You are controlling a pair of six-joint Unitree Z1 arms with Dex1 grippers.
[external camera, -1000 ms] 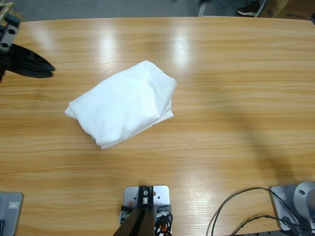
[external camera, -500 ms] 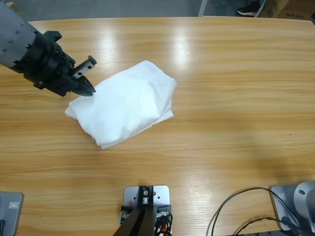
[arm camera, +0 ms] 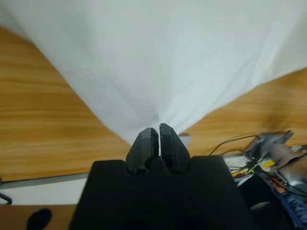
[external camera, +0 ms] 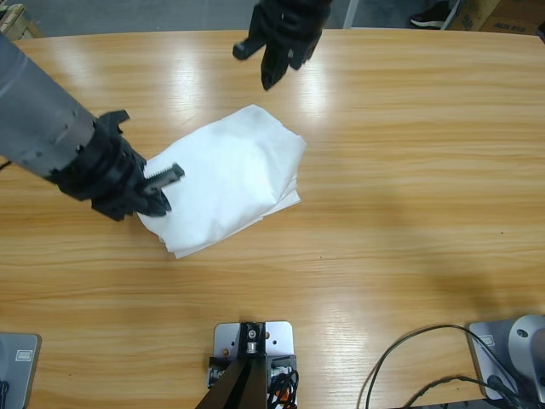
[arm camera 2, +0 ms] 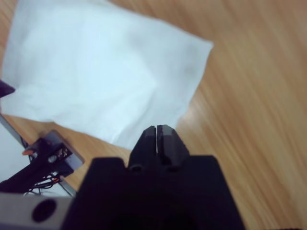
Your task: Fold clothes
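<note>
— What did the surface (external camera: 409,170) look like?

— Pale wood with glare streaks, running the full width. Past its far edge lay a grey floor, a white leg and a dark shoe (external camera: 430,17) at the top right. Black cables (external camera: 426,375) curled at the near right corner.

— And the shirt?

— One folded white shirt (external camera: 230,175) lay a little left of the middle, skewed, with layered edges showing at its near side. Any lettering was hidden.

— The left tool?

— The left tool (external camera: 163,189) came in from the left edge and sat at the shirt's near-left corner. In the left wrist view the left tool (arm camera: 159,135) had its jaws pressed together with the tips above the cloth (arm camera: 158,62); whether fabric was pinched between them, I couldn't tell.

— The right?

— The right tool (external camera: 266,78) hung in from the top edge, apart from the shirt's far corner, its arm cut off by the frame. In its wrist view the right tool (arm camera 2: 157,134) was closed and empty, above the shirt's (arm camera 2: 100,72) edge.
</note>
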